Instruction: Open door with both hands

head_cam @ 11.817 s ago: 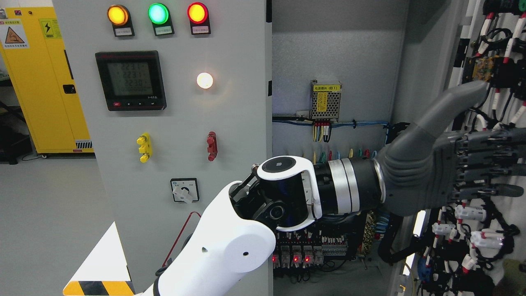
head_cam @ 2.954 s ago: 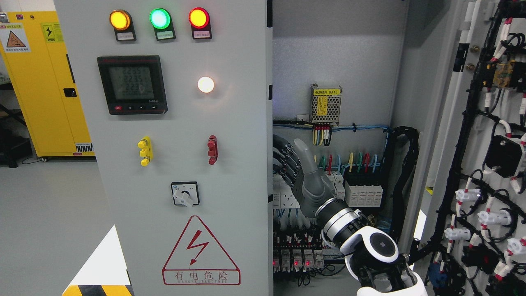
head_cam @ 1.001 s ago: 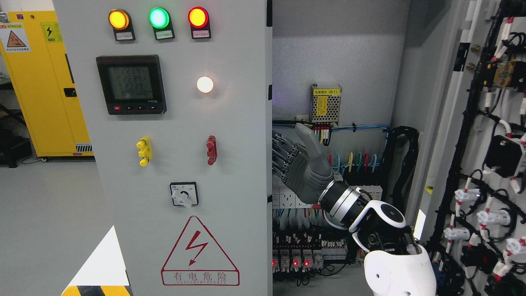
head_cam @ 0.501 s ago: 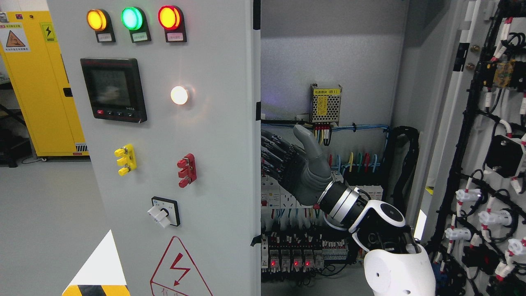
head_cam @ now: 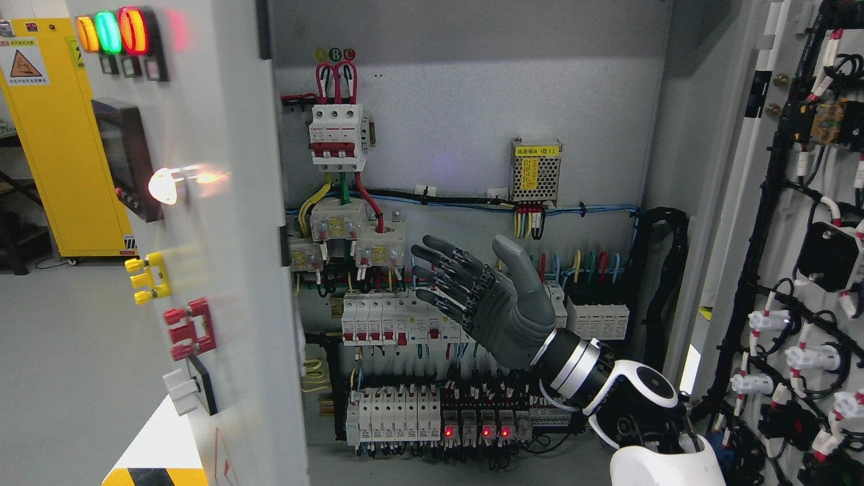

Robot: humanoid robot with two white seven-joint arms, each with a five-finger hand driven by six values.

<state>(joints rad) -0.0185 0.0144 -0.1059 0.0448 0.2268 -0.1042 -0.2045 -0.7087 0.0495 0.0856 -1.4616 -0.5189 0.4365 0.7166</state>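
Note:
The grey left door (head_cam: 229, 270) of the electrical cabinet stands swung far open to the left, seen nearly edge-on, with its lamps (head_cam: 111, 32), meter and switches facing left. The right door (head_cam: 746, 223) is open at the far right, its inside covered in wiring. My right hand (head_cam: 466, 270) reaches from the lower right into the cabinet opening, fingers (head_cam: 439, 277) spread and pointing left, holding nothing. It is well apart from the left door's edge. My left arm does not show.
Inside the cabinet are a red-wired breaker (head_cam: 337, 138), a mesh power supply (head_cam: 534, 169), rows of white breakers (head_cam: 385, 320) and relays with red lights (head_cam: 472, 422). A yellow cabinet (head_cam: 54, 135) stands at the back left.
The left door has swung wide open to the left, uncovering the cabinet's left half. My right hand, which was at the door's edge, now hangs free of it with fingers spread.

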